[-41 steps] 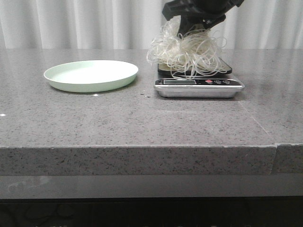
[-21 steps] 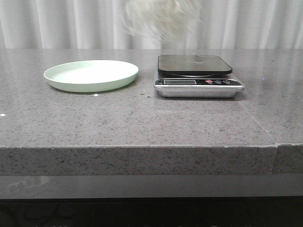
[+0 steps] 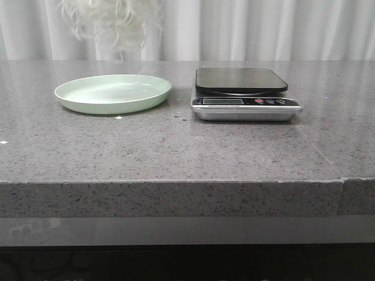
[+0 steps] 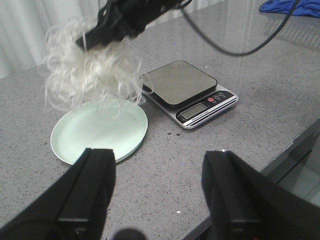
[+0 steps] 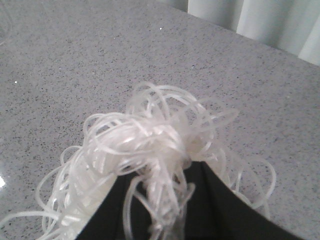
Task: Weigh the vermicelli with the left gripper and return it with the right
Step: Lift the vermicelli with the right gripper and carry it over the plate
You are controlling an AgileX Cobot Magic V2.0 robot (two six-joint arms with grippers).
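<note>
The vermicelli [image 3: 111,22], a fluffy whitish tangle, hangs blurred in the air above the pale green plate [image 3: 113,92]. My right gripper [image 5: 165,190] is shut on the vermicelli [image 5: 145,145]; in the left wrist view its black fingers [image 4: 107,30] hold the tangle [image 4: 87,75] over the plate [image 4: 100,130]. The scale [image 3: 245,93] stands right of the plate with its black platform bare; it also shows in the left wrist view [image 4: 187,92]. My left gripper [image 4: 160,170] is open and empty, high above the table.
The grey stone table [image 3: 187,146] has a front edge well in front of the plate and scale. A white curtain [image 3: 263,29] hangs behind. A blue cloth [image 4: 290,6] lies at the far right of the table. A black cable [image 4: 235,47] loops above the scale.
The right gripper lifted the vermicelli off the scale's platform and carried it left, to above the plate. The scale's platform is now bare.
</note>
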